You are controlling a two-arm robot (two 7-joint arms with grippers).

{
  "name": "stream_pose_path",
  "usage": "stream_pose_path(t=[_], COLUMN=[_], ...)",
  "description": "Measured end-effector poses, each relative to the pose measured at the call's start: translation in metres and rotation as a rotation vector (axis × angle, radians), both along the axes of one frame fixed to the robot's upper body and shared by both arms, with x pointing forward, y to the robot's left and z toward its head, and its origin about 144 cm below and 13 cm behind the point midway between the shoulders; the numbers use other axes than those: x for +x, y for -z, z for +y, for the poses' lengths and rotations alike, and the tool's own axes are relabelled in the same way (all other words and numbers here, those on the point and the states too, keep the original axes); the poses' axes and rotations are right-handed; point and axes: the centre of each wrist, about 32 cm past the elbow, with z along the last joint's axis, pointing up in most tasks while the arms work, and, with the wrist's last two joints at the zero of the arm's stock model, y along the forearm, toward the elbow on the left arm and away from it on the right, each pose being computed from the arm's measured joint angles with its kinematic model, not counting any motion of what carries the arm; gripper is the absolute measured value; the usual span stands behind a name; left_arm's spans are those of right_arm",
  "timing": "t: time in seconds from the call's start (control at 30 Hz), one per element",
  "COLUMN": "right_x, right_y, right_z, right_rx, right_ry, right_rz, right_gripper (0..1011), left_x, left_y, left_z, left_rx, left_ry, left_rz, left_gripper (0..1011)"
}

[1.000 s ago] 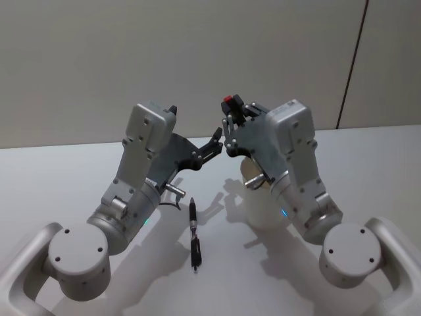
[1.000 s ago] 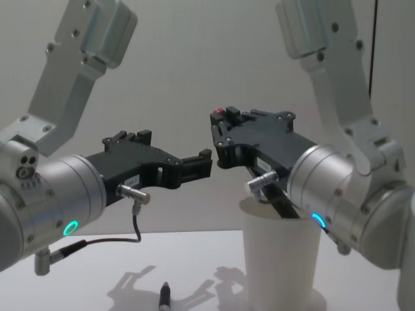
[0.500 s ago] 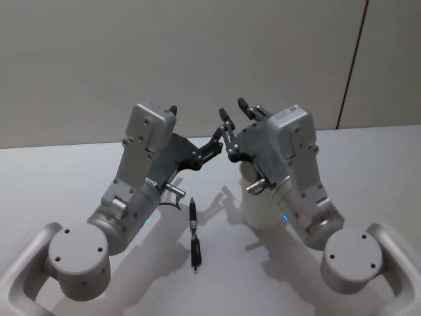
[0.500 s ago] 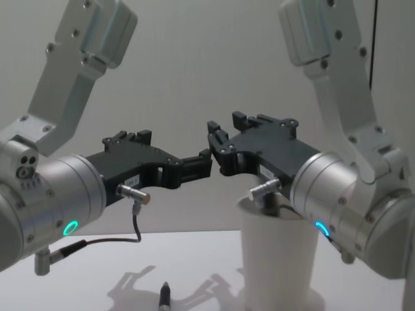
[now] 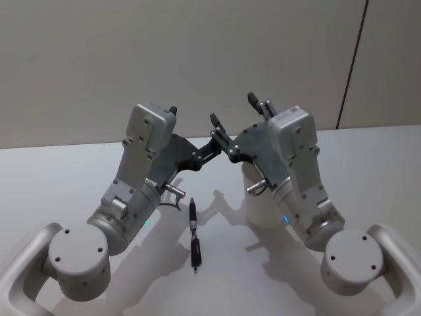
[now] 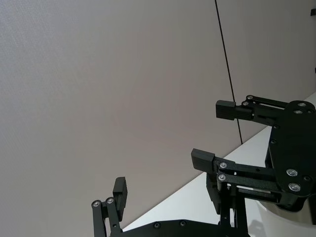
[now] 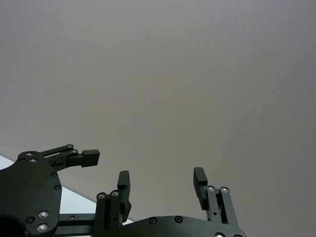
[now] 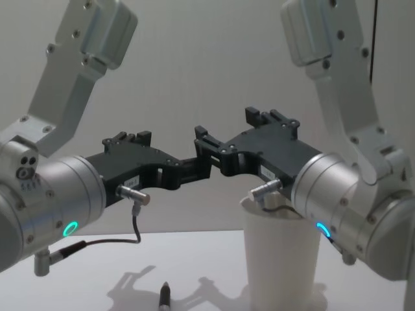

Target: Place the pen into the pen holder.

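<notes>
The pen [image 5: 193,234] lies flat on the desk [image 5: 66,178] in front of me. It is slim and black, its length runs roughly straight away from me, and it sits well below both sets of fingers. It is not in the pen holder [image 5: 256,212], which stands upright on the desk to the pen's right, near it but apart. The holder is a plain white tapered cup, and my right arm [image 5: 309,197] crosses in front of its upper part in the head view. In the chest view 1 end of the pen shows low on the desk, left of the cup's base. My right fingers [image 8: 211,144] hang in the air above the level of the cup's rim, their base over the cup's mouth and their tips reaching past it toward my left side. The 2 of them stand well apart, plain to see in the right wrist view against the wall [image 7: 158,74]. My left fingers [image 8: 194,170] are lifted off the desk too, higher than the pen and pointing toward my right side — they also stand apart, with 1 tip right up beside the nearer right finger. Whether those 2 tips touch I cannot tell.
</notes>
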Motion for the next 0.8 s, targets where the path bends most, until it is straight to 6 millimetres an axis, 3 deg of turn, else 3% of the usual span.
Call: stream_pose_path(t=[0.27,0.5,0.8], right_x=[-0.001,-0.003,-0.014], right_y=[-0.002,-0.023,-0.056], right_z=[-0.001,-0.014,-0.062], right_rx=[-0.003,-0.007,0.041], right_ry=[-0.002,0.000,0.040], right_rz=[-0.003,-0.033,-0.068], right_gripper=[999,1001,1001], left_x=[0.000,0.000,0.000], left_y=[0.000,0.000,0.000], left_z=[0.000,0.000,0.000], left_rx=[0.000,-0.001,-0.001], left_ry=[0.000,0.000,0.000], left_rz=[0.000,-0.001,-0.001], left_gripper=[1001,1001,1001])
